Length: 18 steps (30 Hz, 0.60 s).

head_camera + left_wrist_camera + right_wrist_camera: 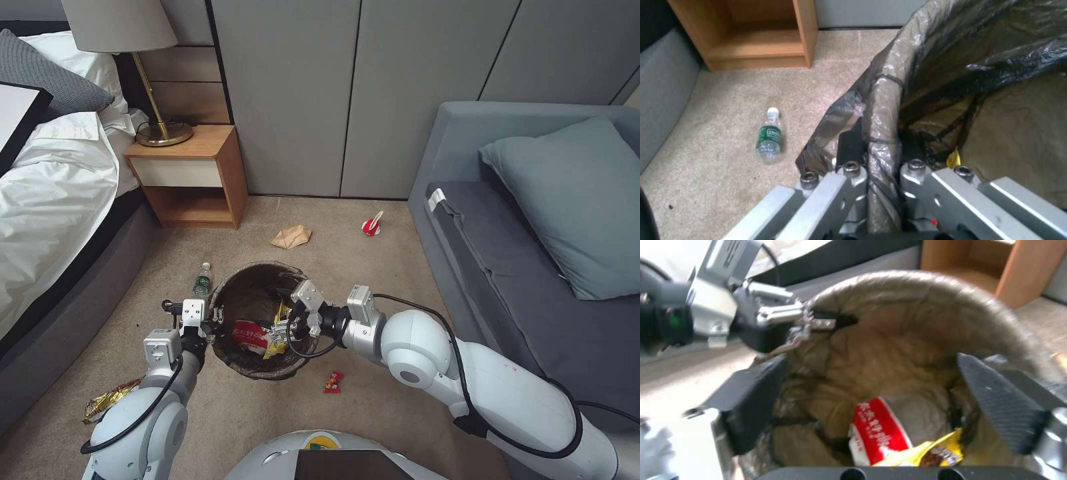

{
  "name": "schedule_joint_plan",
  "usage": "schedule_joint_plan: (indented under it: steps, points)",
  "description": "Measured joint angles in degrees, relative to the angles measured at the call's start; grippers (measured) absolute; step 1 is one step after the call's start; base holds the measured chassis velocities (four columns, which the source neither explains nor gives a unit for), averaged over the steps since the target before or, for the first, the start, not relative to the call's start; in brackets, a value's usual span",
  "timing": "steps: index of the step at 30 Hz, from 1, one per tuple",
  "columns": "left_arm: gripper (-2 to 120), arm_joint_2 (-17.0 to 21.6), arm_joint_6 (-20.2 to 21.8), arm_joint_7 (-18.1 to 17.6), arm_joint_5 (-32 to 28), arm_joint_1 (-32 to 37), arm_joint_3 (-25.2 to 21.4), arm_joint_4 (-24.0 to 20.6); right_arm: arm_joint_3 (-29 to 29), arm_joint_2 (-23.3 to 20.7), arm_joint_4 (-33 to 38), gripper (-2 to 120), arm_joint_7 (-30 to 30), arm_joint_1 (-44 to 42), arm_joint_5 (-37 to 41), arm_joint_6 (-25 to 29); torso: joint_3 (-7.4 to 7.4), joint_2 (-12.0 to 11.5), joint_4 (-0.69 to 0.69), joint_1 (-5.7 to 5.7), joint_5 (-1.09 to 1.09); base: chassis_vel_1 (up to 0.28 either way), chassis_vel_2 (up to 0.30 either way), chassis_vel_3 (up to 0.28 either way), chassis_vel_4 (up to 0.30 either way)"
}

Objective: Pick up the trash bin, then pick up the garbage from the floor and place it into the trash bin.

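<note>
The trash bin [235,362], lined with a dark bag, stands in the middle of the carpet. My left gripper [212,327] is shut on its near-left rim [882,133], one finger inside and one outside. My right gripper [283,328] hangs open over the bin's mouth [871,360]. Below it, inside the bin, lie a red-and-white wrapper [880,433] and a yellow wrapper [933,453]. Garbage on the floor: a small bottle [202,280] [769,136], a tan paper bag [291,236], a red-and-white cup [371,225], a small red wrapper [333,381] and a gold wrapper [107,401].
A bed [53,200] runs along the left, with a wooden nightstand [193,180] and lamp [157,127] beside it. A grey sofa [533,267] lines the right. Grey wall panels close the back. Open carpet lies between bed and sofa.
</note>
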Motion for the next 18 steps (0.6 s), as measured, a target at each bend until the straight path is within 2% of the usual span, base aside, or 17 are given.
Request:
schedule_joint_plan:
  steps: [3, 4, 7, 16, 18]
  points:
    - [2, -0.07, 0.04, -0.03, -0.03, -0.34, 0.01, 0.27, 4.04, -0.68, 1.32, 100, 0.16, -2.00, -0.02, 0.83, 0.00, 0.00, 0.01, 0.00, 0.01, 0.000, 0.000, 0.000, 0.000]
    - [2, -0.07, 0.04, -0.03, -0.03, -0.34, 0.01, 0.27, 4.04, -0.68, 1.32, 100, 0.16, -2.00, -0.02, 0.83, 0.00, 0.00, 0.01, 0.00, 0.01, 0.000, 0.000, 0.000, 0.000]
    - [2, 0.00, 0.08, -0.05, -0.16, -0.35, -0.11, 0.37, 8.92, -3.48, 3.19, 100, -0.11, -5.33, -0.81, 3.12, 0.00, 0.00, -0.02, 0.00, 0.01, 0.000, 0.000, 0.000, 0.000]
    - [2, 0.01, 0.09, -0.10, -0.23, -0.42, -0.45, 0.78, 14.52, -8.35, 7.12, 100, 3.02, -8.83, -1.87, 10.09, 0.00, 0.00, 0.01, 0.00, 0.01, 0.000, 0.000, 0.000, 0.000]
    - [2, -0.07, 0.09, -0.12, -0.23, -0.41, -0.55, 0.91, 19.32, -9.96, 8.49, 100, 3.23, -12.35, -1.91, 11.90, 0.00, 0.00, 0.00, 0.00, 0.01, 0.000, 0.000, 0.000, 0.000]
